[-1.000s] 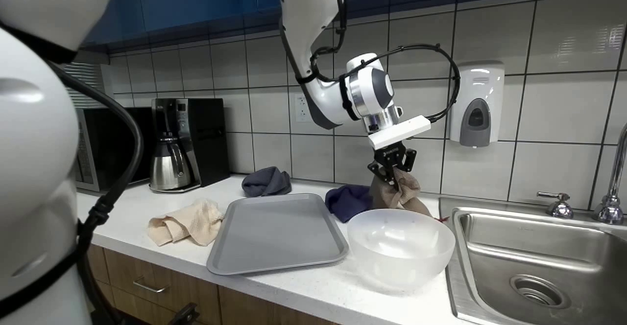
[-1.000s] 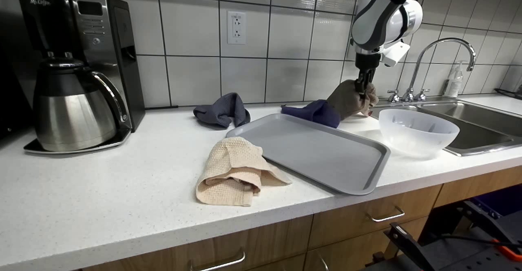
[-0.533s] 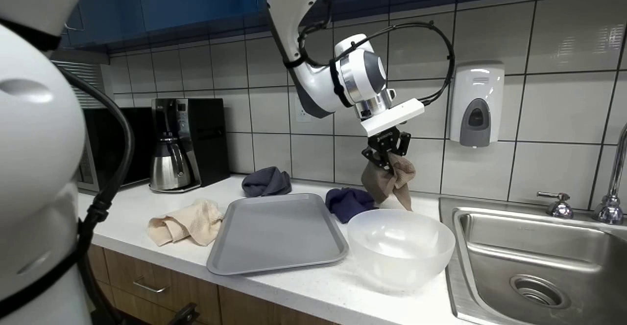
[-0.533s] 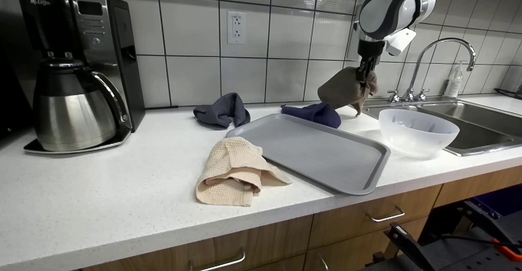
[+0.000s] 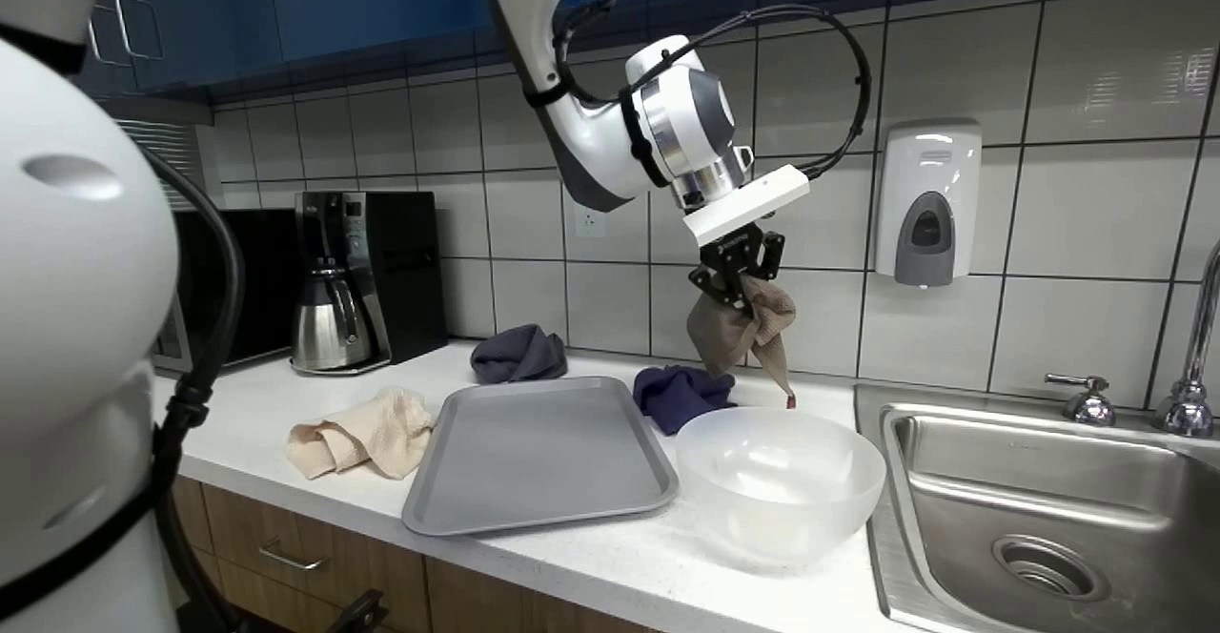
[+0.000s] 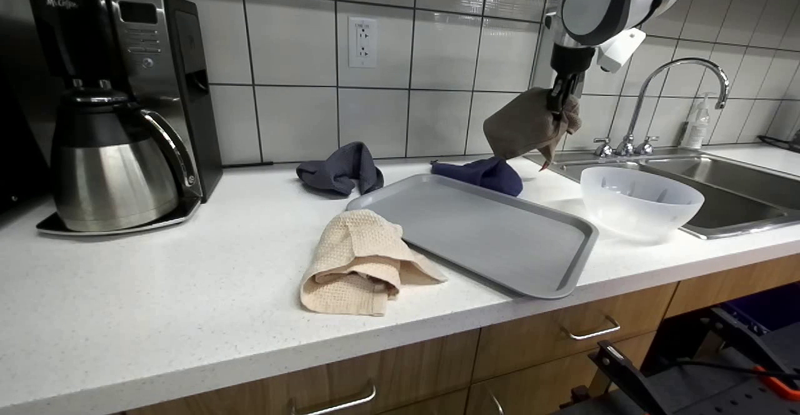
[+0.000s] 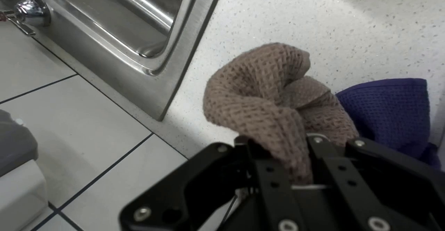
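The pincer (image 7: 282,151) is nearly closed, with a pleat of the brown cloth (image 5: 720,330) pinched in the narrow gap between its fingers (image 7: 273,192). The cloth hangs over the bench (image 6: 156,296), close to the tiled wall (image 5: 610,299).

In an exterior view the broad part of the brown cloth (image 6: 519,127) leans out to the left of the grip and slopes down; this is its long axis, running from a small bunched lump on the right to a wide, blunt edge at lower left. A narrow corner drops from beneath, pointing almost straight down and reddish at its very end. In both exterior views that corner is the lowest part.

In the wrist view the gripped fold runs up and leftward from the pincer, then curls over so that its rounded end faces right; a second flap lies to its right.

The purple cloth (image 5: 679,397) sits nearest on the bench, beside the grey tray (image 5: 543,452). The frosted bowl (image 5: 782,509) and the steel sink (image 7: 163,95) stand near too.
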